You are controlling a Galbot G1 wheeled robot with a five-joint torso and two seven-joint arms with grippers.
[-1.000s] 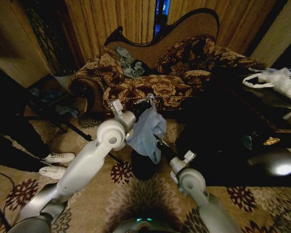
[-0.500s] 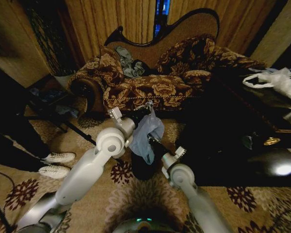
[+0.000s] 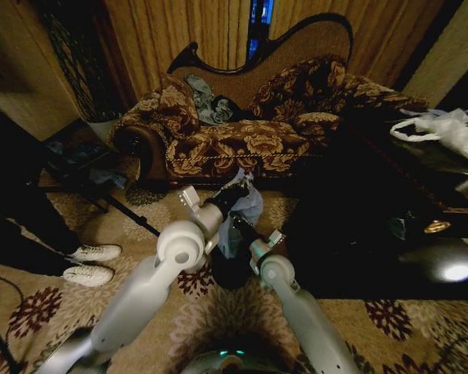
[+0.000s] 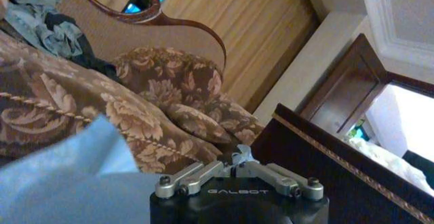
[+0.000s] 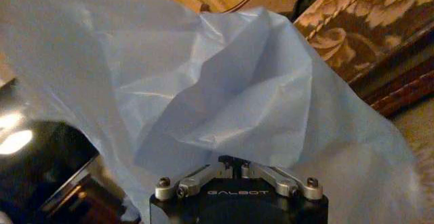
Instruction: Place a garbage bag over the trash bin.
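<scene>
The pale blue garbage bag (image 3: 240,212) hangs bunched between my two grippers, just above the small black trash bin (image 3: 228,269) on the carpet. My left gripper (image 3: 238,181) holds the bag's top edge; in the left wrist view it (image 4: 236,159) is shut on a small tuft of film, with the rest of the bag (image 4: 61,183) beside it. My right gripper (image 3: 232,224) sits lower, under the film. In the right wrist view it (image 5: 234,164) is shut with the bag (image 5: 224,97) draped over it and a glossy black surface at the left.
A floral sofa (image 3: 242,140) with a grey-blue garment (image 3: 210,101) stands right behind the bin. A dark table (image 3: 405,210) at the right carries a white plastic bag (image 3: 452,128). A person's white shoes (image 3: 90,262) and black stand legs (image 3: 132,214) are at the left.
My right elbow has swung in to the left, toward the bin. The left elbow has dropped a little. The bag now hangs narrower and more bunched between the grippers.
</scene>
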